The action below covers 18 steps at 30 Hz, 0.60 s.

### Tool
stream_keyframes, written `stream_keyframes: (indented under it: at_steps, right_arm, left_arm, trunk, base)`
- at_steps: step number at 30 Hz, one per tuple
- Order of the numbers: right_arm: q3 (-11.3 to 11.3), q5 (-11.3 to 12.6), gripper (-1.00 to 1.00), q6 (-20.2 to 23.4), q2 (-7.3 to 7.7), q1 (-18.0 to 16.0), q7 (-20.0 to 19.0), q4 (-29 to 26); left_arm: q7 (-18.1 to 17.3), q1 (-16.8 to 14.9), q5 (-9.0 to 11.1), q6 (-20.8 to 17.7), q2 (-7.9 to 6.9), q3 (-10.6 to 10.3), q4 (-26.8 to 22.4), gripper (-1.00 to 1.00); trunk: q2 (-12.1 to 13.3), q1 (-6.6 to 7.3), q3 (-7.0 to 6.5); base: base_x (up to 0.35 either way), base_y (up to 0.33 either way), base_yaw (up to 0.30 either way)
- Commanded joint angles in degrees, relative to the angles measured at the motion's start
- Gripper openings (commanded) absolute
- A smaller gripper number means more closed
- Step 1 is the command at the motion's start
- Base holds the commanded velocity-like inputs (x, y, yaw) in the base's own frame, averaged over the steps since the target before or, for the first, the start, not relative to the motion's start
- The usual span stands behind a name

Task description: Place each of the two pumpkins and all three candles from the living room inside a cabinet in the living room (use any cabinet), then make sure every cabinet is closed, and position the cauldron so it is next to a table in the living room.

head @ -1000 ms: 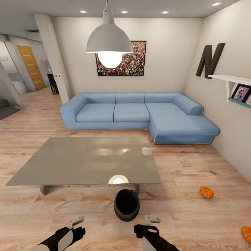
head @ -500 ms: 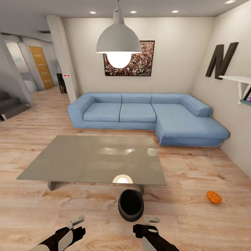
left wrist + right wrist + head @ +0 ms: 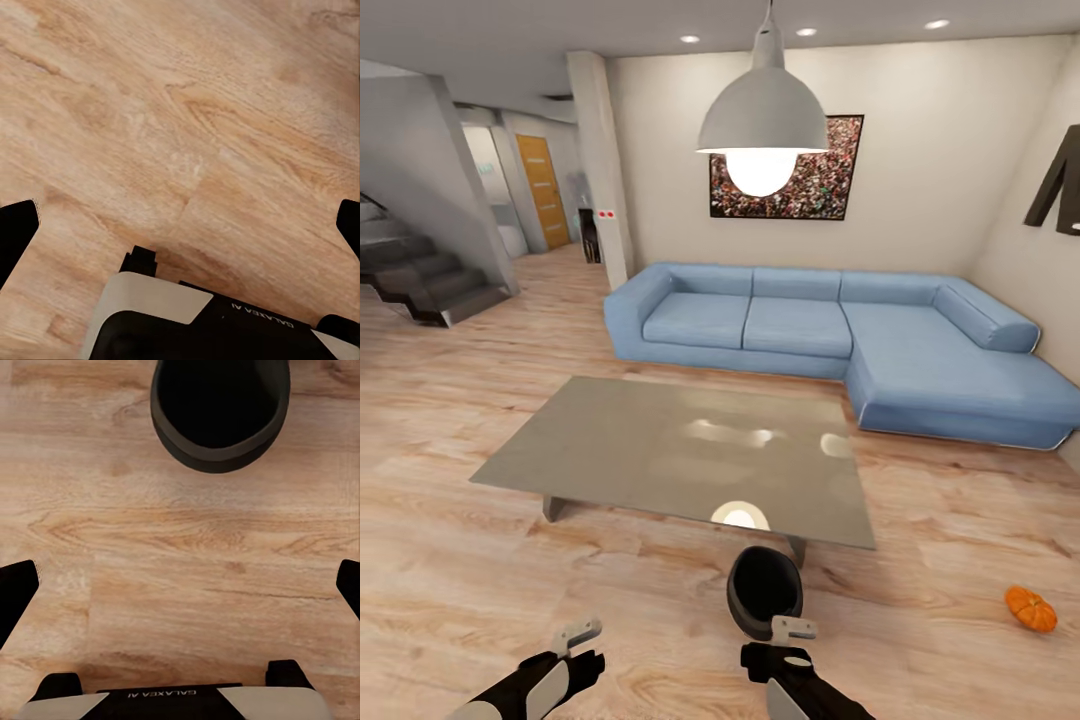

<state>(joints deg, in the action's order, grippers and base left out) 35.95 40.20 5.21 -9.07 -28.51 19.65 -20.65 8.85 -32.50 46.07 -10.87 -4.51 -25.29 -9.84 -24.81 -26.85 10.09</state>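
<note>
The black cauldron (image 3: 764, 592) stands on the wood floor just in front of the grey glossy table (image 3: 610, 450), close to its near right leg. The right wrist view looks down into the cauldron (image 3: 221, 412), a short way ahead of my open right gripper (image 3: 180, 585), whose fingers hold nothing. One orange pumpkin (image 3: 1030, 609) lies on the floor at the far right. In the head view my right gripper (image 3: 793, 630) hangs just before the cauldron, apart from it. My left gripper (image 3: 578, 637) is low at the left, and it is open over bare floor (image 3: 180, 225).
A blue corner sofa (image 3: 830, 340) stands behind the table along the back wall. A pendant lamp (image 3: 762, 120) hangs over the table. Dark stairs (image 3: 420, 275) rise at the left, and a hallway with an orange door (image 3: 543, 190) opens beyond a pillar.
The whole view has swung to the left, so the camera has turned: the stairs came into view and a second pumpkin left the right edge. Both arms keep their pose.
</note>
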Motion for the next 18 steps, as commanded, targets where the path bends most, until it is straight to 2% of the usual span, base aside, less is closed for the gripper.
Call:
stream_keyframes:
  at_steps: [1,10,18]
  right_arm:
    - [0.47,0.27,1.0,0.31,0.05,-0.06,0.48,-0.14]
    - [0.44,0.25,1.0,0.24,0.11,-0.06,0.55,-0.09]
    - [0.44,0.24,1.0,0.16,0.11,-0.06,0.68,-0.09]
  left_arm:
    - [0.39,-0.02,0.51,-0.29,-0.05,-0.47,-0.18,1.0]
    - [0.47,-0.02,0.54,-0.29,-0.06,-0.46,-0.18,1.0]
    - [0.47,-0.02,0.6,-0.3,-0.06,-0.45,-0.18,1.0]
  trunk:
    - [-0.11,-0.03,0.11]
    - [-0.11,-0.03,0.11]
    - [-0.11,-0.03,0.11]
  base:
    - [0.0,0.0,0.291]
    - [0.0,0.0,0.278]
    - [0.0,0.0,0.044]
